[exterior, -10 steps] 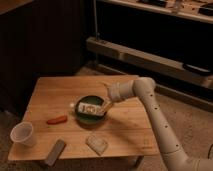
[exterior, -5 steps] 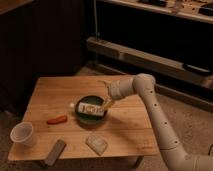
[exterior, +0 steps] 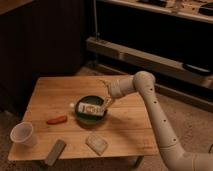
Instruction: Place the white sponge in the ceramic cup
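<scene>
The white sponge (exterior: 96,144) lies flat on the wooden table (exterior: 60,92) near its front edge, right of centre. The ceramic cup (exterior: 22,134), small, plain and white, stands upright at the table's front left corner. My gripper (exterior: 107,103) hangs over the right rim of the dark green bowl (exterior: 86,116), well behind the sponge and far to the right of the cup. It is next to a pale packet (exterior: 91,108) lying in the bowl. My arm (exterior: 150,100) reaches in from the right.
A red, carrot-like object (exterior: 56,120) lies left of the bowl. A grey block (exterior: 55,151) lies at the front edge between cup and sponge. Dark shelving (exterior: 150,60) stands behind the table.
My arm's elbow has shifted slightly. The gripper stays at the bowl's right rim. The sponge, the cup and the other things have not moved.
</scene>
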Available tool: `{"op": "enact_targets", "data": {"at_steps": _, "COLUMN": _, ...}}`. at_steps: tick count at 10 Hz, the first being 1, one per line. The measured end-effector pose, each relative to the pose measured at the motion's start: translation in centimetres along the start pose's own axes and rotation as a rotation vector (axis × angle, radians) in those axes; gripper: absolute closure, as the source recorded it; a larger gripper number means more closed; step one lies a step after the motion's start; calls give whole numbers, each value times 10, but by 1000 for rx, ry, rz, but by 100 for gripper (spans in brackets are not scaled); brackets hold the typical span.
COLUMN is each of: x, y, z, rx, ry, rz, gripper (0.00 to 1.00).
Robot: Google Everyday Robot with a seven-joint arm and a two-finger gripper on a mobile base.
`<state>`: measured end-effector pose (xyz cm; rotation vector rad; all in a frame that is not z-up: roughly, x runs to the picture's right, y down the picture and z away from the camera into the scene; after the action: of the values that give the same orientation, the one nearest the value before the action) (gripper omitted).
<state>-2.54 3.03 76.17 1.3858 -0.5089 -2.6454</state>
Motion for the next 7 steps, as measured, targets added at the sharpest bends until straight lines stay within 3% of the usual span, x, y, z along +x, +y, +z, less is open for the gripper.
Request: {"op": "enact_targets", "data": {"at_steps": 7, "x": 6, "y": 3, "z": -2, "rx": 8, "ry": -7, "rz": 1, "gripper": 11}}
